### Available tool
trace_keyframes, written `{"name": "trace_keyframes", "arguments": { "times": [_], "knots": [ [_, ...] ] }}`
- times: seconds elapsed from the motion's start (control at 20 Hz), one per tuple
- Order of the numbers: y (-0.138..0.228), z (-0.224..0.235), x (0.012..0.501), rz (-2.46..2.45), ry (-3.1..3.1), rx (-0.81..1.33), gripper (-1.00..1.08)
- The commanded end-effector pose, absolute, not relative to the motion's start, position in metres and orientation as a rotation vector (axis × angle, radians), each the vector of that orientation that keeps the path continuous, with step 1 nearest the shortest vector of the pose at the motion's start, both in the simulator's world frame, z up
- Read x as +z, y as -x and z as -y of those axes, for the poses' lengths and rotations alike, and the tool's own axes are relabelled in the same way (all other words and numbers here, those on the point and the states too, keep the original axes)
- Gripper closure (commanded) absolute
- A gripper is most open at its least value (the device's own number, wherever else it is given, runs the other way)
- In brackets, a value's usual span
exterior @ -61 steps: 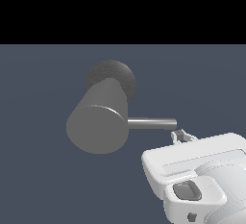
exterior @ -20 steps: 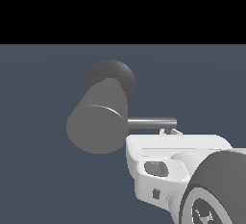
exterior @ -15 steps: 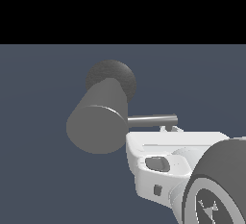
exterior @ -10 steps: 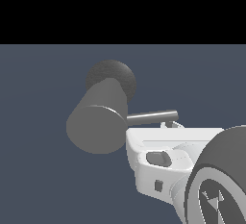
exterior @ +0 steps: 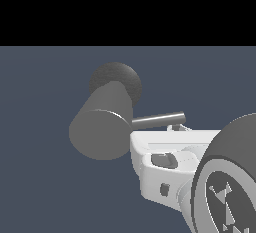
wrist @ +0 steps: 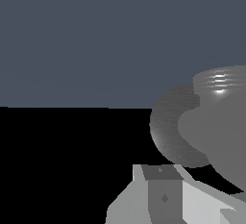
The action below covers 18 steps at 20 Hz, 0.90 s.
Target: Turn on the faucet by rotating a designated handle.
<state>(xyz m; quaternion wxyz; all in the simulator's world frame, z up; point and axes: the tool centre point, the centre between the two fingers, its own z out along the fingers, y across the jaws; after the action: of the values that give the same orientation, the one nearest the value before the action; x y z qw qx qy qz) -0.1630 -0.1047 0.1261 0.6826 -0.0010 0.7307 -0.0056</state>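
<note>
We are in the turning step: the handle (exterior: 159,120) juts from the faucet (exterior: 102,124) toward the exterior view's right, its free end tilted slightly upward, and our gripper (exterior: 176,126) sits just under that tip. Whether the jaws are spread or closed we cannot tell, since the arm hides them. Next, we judge, comes a steady upward push on the tip, staying in contact.

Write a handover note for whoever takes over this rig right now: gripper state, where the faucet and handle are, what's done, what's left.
Gripper: at the handle's free end, mostly hidden behind the arm; open or shut cannot be told.
Faucet: thick grey cylinder on its dark rounded base, flat end toward the exterior camera.
Handle: thin rod jutting toward the exterior view's right, tip tilted slightly up.
Done: arm brought to the handle tip.
Left: finish rotating the handle; how far remains cannot be told.
</note>
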Motion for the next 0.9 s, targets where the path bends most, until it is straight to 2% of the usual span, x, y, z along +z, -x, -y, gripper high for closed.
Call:
{"name": "trace_keyframes", "arguments": {
  "times": [0.0,0.85],
  "knots": [
    [0.161,0.101,0.147,-1.597,0.001,-0.008,1.08],
    [0.16,0.094,0.188,-1.578,-0.004,-0.012,1.08]
  ]
}}
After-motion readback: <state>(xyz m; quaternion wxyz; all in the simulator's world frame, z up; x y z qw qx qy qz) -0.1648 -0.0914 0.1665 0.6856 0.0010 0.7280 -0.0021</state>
